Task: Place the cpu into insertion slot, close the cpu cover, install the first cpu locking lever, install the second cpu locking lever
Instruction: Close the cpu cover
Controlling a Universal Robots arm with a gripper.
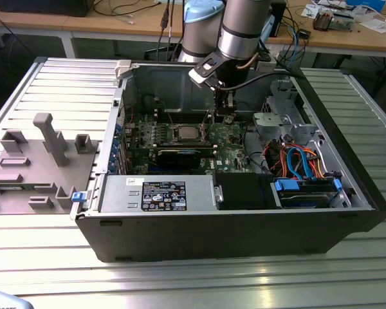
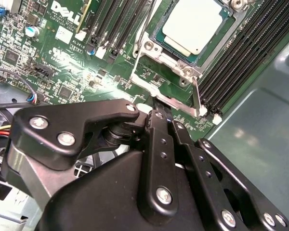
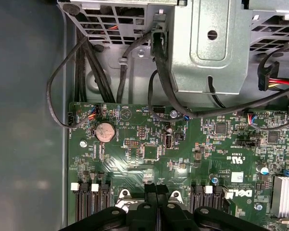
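Cpu [image 2: 195, 26]: seated flat in slot [image 2: 149, 47], silver top up. Likely light, stiff, fragile; handle by edges only.
Cover [image 2: 159, 94]: seemingly swung open off slot. Thin sheet metal, hinged; best taken at free edge.
Pincer [image 2: 159, 114]: fingers pressed together, tips at cover's free edge, just beside slot. Whether they pinch anything, cannot tell.
Board [image 3: 149, 149]: surrounds slot.

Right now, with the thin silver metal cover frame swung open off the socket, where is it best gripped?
Probably the free end bar of the thin silver cpu cover, the edge farthest from the square silver-topped cpu seated in the insertion slot. That bar is thin and straight, so come from the side away from that slot, where the gripper is.
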